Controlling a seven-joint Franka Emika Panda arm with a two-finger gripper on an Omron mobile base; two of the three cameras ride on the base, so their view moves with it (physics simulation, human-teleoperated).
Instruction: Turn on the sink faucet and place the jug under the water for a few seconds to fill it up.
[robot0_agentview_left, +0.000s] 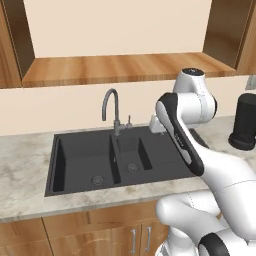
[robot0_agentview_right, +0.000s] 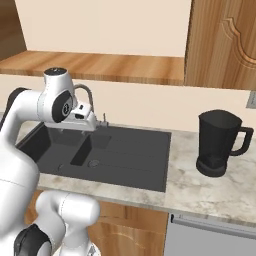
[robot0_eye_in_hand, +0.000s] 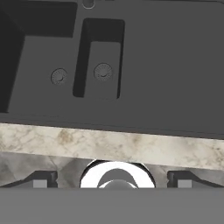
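Black and dry, the sink (robot0_agentview_left: 125, 155) shows nothing done: faucet (robot0_agentview_left: 112, 107) off, jug (robot0_agentview_right: 218, 142) unfilled on the counter, gripper (robot0_eye_in_hand: 112, 183) wide open, empty.

no readable text, no labels, no brands, no numbers anywhere

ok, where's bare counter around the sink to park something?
Left of the sink: open marble counter out to the frame edge. Between the sink's right edge and the jug: a bare strip, plus the front counter below the jug. The flat drainboard is bare too. Crowded: behind the basins by the faucet; the open gripper hovers high over the counter's front edge.
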